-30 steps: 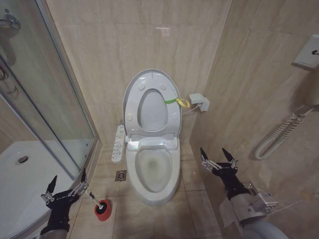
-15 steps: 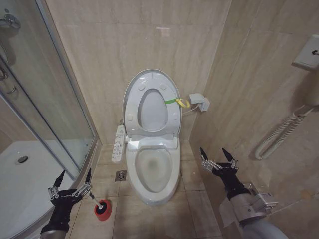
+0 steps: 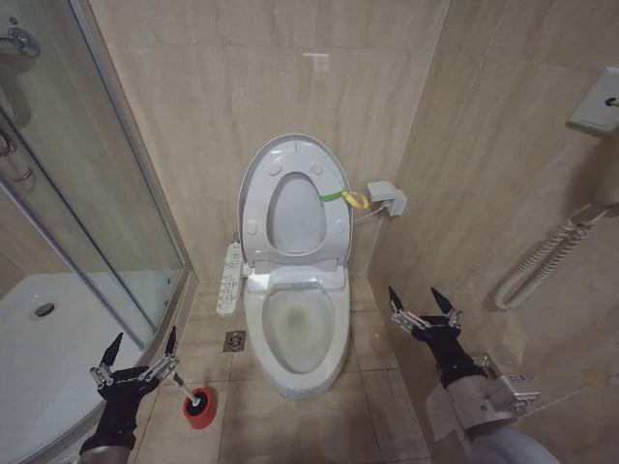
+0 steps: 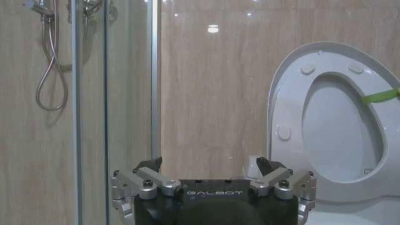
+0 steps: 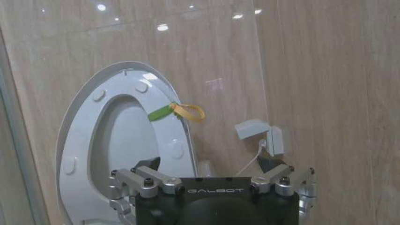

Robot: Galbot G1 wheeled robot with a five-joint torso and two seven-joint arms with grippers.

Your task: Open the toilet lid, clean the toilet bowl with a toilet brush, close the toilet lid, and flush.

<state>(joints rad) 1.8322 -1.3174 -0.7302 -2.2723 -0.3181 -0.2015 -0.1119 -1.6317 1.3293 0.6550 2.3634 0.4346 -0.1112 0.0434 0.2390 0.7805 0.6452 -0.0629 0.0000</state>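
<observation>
Your left gripper (image 3: 135,361) has drifted slightly toward the toilet brush (image 3: 184,386), fingers spread, holding nothing. Toilet lid (image 3: 293,198) stands raised against the wall; toilet bowl (image 3: 295,338) is unscrubbed. Right gripper (image 3: 422,304) waits open beside the bowl. Brushing, closing and flushing remain.

"GALBOT" is printed on the left pincer (image 4: 212,176) and on the right pincer (image 5: 212,176).

Beige tiled walls (image 3: 290,77), glass shower door (image 3: 87,193)
</observation>
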